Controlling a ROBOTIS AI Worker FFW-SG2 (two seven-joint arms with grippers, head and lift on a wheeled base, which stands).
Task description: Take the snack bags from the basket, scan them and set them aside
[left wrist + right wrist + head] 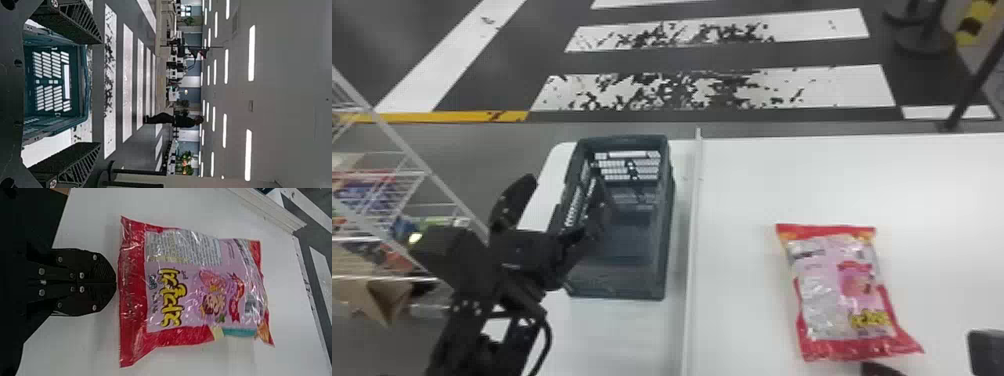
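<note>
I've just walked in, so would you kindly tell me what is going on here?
The robot seems to be working through snack bags for scanning. Its left tool is open at the left side of the basket. Its right tool is shut, right at the near edge of a red and pink snack bag lying on the table.

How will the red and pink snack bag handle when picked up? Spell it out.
The snack bag will probably flex, since its film is creased. It looks puffed, so it is likely light for its size. Its shiny surface may be slippery.
</note>
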